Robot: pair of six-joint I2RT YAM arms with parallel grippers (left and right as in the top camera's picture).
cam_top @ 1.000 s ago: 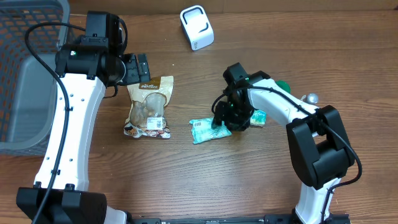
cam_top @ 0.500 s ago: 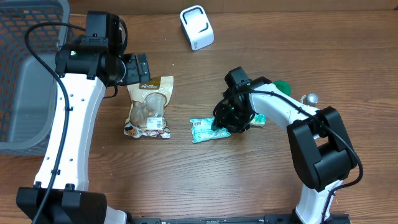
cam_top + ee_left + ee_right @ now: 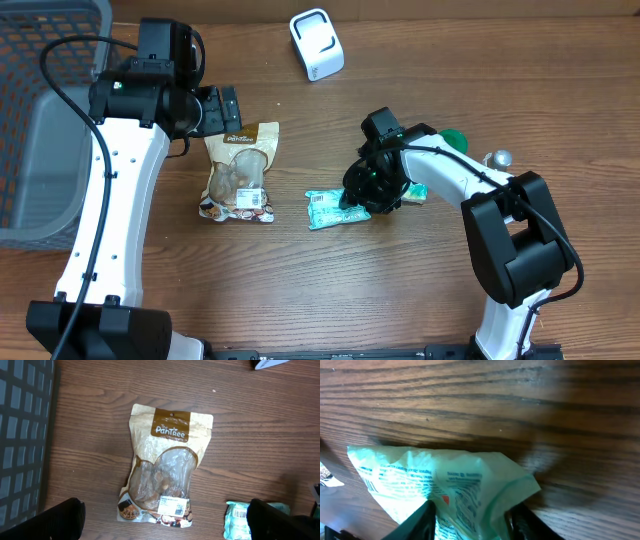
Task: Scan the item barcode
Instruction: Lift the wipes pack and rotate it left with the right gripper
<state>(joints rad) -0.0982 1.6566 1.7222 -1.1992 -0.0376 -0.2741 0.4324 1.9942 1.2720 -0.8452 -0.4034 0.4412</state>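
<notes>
Green packet (image 3: 332,209) flat on table (image 3: 300,300), near centre. Right gripper (image 3: 363,194) down on its right end, fingers (image 3: 422,521) narrowed, pinching the crumpled film between them. Left of that, brown snack pouch (image 3: 162,477) lying flat and untouched. Left gripper (image 3: 222,110) hangs over pouch's far edge, fingers wide, holding nothing. Basket (image 3: 40,150) at far left. White scanner (image 3: 317,44) at far edge, well apart from packet.

Snack pouch (image 3: 162,480): the brown band at its top reads "The PanTree" in white. A white sticker (image 3: 172,506) near the bottom edge has fine print, too small to read. Green packet (image 3: 445,485): dark and red print on the wrapper, blurred and illegible.
</notes>
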